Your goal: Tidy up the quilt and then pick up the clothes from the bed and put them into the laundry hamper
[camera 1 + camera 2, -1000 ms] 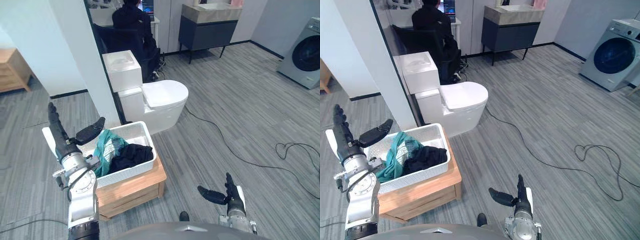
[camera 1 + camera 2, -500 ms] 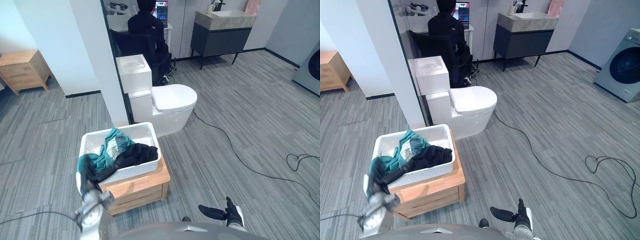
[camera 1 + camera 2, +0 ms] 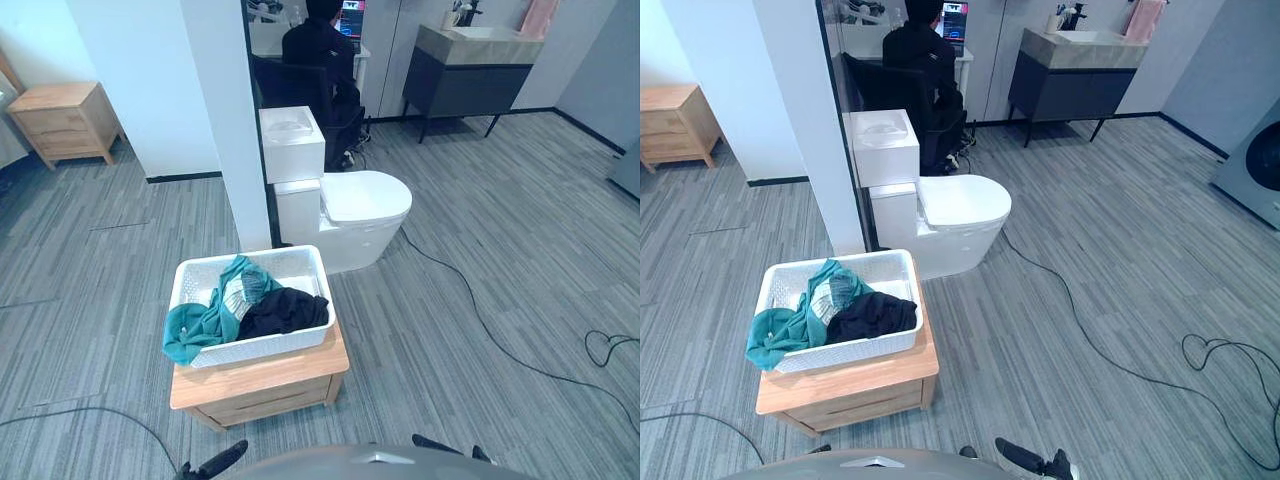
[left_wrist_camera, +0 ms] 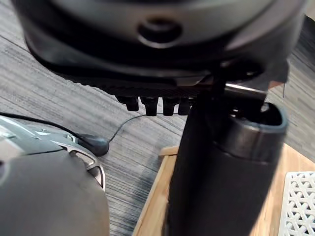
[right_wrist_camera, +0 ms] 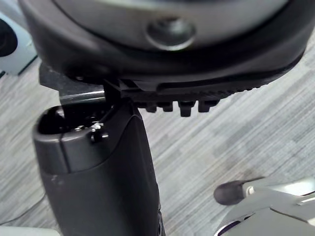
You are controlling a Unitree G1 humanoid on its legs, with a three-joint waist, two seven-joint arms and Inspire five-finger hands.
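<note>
Clothes (image 3: pixel 240 300) lie in the laundry hamper (image 3: pixel 265 347), teal top (image 3: pixel 200 322) draped over its front left corner, black garment (image 3: pixel 285 310) against the right wall. Hamper sits square on the wooden surface (image 3: pixel 300 368). Left hand (image 3: pixel 218 462) and right hand (image 3: pixel 1025 459) hang low, fingers relaxed, holding nothing: load looks delivered.

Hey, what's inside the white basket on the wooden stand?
A teal garment spilling over the rim of the basket, and a black garment beside it. Whatever lies beneath them is covered.
</note>
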